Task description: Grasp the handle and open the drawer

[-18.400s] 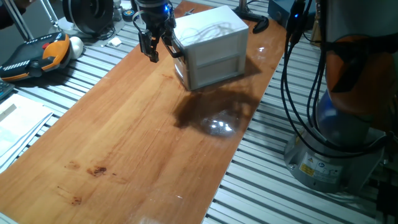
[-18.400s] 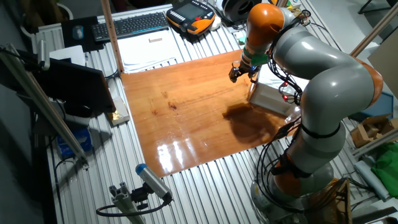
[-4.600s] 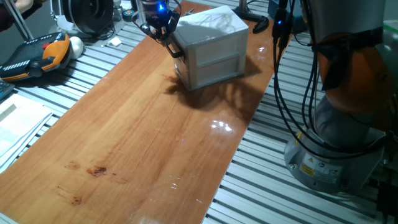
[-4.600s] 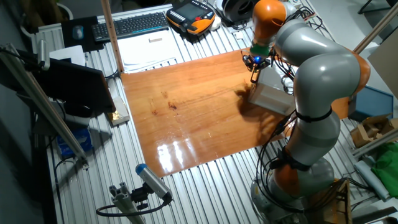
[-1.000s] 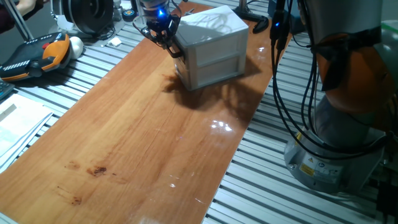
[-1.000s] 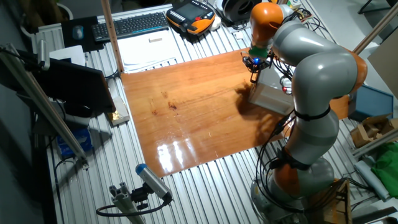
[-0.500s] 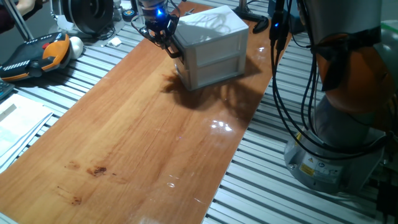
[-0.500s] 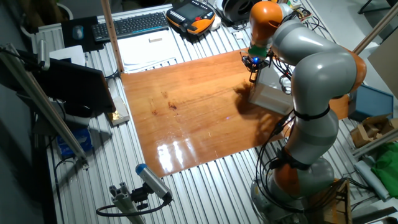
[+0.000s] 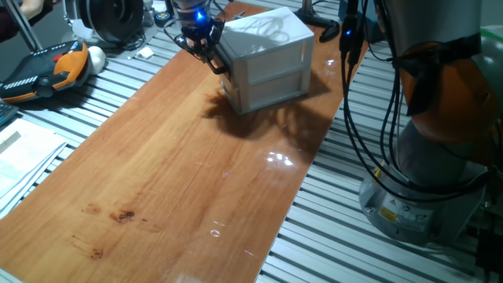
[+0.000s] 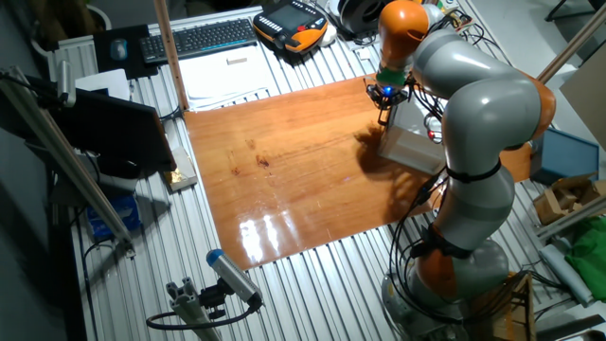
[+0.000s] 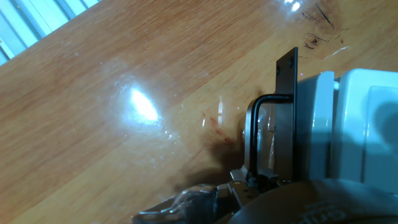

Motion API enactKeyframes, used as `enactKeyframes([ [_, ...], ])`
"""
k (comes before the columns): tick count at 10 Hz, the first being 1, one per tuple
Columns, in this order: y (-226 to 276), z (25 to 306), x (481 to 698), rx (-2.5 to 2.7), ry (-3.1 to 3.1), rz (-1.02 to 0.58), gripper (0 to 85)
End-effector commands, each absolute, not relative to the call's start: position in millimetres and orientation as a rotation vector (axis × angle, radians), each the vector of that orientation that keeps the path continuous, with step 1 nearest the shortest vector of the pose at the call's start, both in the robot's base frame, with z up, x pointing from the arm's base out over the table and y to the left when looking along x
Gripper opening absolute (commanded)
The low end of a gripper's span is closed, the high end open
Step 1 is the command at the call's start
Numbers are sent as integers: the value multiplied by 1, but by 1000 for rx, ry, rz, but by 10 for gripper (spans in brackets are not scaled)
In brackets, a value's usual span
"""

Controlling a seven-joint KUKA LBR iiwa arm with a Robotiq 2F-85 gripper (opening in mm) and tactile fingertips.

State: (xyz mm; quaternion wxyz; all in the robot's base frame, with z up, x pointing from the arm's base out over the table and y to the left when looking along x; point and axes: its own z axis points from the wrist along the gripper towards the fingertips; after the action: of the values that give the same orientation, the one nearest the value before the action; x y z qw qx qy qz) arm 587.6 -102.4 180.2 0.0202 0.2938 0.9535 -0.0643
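Drawer (image 9: 230,81) front at the table's far end, gripper parked on its handle.

Table (image 9: 173,165), wooden top: white housing (image 9: 271,55) sits near its far edge. Drawer rides high in the housing's end face; whether it has slid out at all cannot be told from either fixed view. Gripper (image 9: 206,47) comes down from above, tight against that face, presumably so a pull along the table will draw the tray straight out. Handle (image 11: 250,134): thin black U-shaped bar standing off a dark plate on the white front, well seen in the hand view, its lower end running in among the gripper's own hardware. Fingers look closed round the bar, but the contact itself is hidden, so grip cannot be told for sure.
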Motion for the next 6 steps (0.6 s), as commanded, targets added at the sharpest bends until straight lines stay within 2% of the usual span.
enactKeyframes([
  [1,-102,180,588,911,2957,-200,7],
  [6,-97,179,590,923,2954,-197,7],
])
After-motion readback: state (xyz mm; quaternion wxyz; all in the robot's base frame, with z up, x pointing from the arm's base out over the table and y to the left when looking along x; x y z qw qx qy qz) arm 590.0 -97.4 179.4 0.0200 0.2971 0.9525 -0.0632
